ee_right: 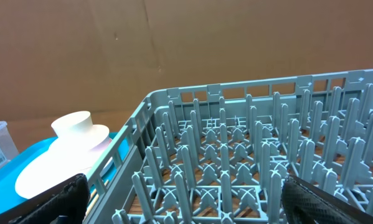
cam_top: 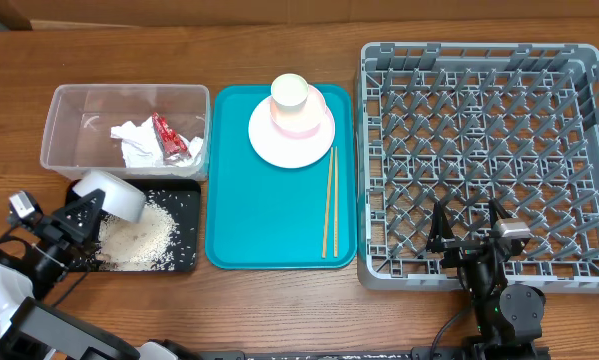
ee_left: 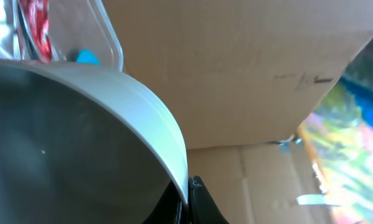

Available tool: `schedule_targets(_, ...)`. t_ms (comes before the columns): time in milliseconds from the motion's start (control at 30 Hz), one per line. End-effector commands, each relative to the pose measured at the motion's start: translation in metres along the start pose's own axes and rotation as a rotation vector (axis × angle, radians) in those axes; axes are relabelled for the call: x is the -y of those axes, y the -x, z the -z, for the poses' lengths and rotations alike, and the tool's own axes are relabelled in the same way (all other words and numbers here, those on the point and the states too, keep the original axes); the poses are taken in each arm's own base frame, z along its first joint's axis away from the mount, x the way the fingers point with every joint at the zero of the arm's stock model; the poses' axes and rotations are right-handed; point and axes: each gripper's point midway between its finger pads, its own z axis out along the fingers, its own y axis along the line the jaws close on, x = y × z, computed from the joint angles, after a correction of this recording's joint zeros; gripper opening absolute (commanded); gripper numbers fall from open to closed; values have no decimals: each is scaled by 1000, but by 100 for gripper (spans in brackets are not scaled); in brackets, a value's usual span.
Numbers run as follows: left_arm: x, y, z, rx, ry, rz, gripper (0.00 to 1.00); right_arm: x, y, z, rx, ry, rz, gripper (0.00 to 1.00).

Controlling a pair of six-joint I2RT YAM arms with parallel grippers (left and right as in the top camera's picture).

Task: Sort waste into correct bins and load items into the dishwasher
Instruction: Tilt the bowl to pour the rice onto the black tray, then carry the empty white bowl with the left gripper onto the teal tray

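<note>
Bowl [cam_top: 114, 196]: clamped by rim in left pincer [cam_top: 87, 208], tipped over black tray [cam_top: 189, 260] left of teal tray [cam_top: 269, 220], rice [cam_top: 144, 238] dumped below. Right pincer [cam_top: 467, 225]: wide, empty, right of teal tray. Likely next: carrying bowl to rack [cam_top: 479, 120], seating among pegs.

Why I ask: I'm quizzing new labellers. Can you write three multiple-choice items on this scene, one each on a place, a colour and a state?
1. The right gripper at the dish rack is: A open; B shut; C out of view.
2. The wrapper in the clear tub is: A green; B red; C yellow.
3. The chopsticks lie: A in the clear tub; B in the dish rack; C on the teal tray.
Answers: 1 A, its fingers stand wide apart; 2 B, red shows beside the white tissue; 3 C, along the tray's right side.
</note>
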Motion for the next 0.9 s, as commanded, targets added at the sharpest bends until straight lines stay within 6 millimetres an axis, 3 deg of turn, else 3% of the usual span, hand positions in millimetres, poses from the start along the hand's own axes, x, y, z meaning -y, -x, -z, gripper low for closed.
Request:
schedule_targets(0,3,0,0,1,-19,12,4,0,-1,0,7,2,3,100)
schedule_targets(133,-5,2,0,-4,25,-15,4,0,-1,0,7,3,3,100)
schedule_targets(367,-2,-8,-1,-7,16,99,4,0,-1,0,7,3,3,100)
schedule_targets(633,18,-41,-12,-76,13,96,4,0,-1,0,7,3,3,100)
schedule_targets(867,51,-87,-47,-322,58,-66,4,0,-1,0,7,3,3,100)
